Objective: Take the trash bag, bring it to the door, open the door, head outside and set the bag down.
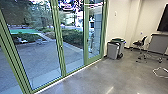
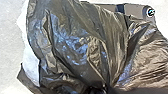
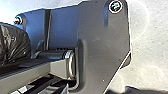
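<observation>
1. Largest risk, I judge: the glass wall [image 1: 58, 30], running from the left of the frame past its middle. Its narrow end panel [image 1: 94, 59] looks like a door, apparently shut. Misread the opening, or come in askew, and I could strike the frame or pinch plastic in it.
2. The trash bag [image 2: 75, 45], dark and crumpled, is at my left wrist, close against my base [image 3: 105, 37]. It might snag on an edge there and tear, since the film is thin and loose.
3. I cannot tell whether my left claw is wide or narrow; the bag's gathered folds suggest that it carries the load. If that hold is shallow, swinging weight could work it free. For my right claw I cannot tell either, so I would not count on it for the door.
4. Beneath me, the smooth grey floor [image 1: 120, 77] shines at the bottom of the frame; its glare could blur the threshold for me.
5. A pale wall [image 1: 121, 15] rises upper right, with a wheeled table [image 1: 158, 43] at the right edge and two bins [image 1: 113, 51] right of the panel. They could crowd a wide turn.
6. Smaller: a dark chair [image 1: 141, 43], then a white cable [image 1: 160, 72] lower right, which my wheels might catch.
</observation>
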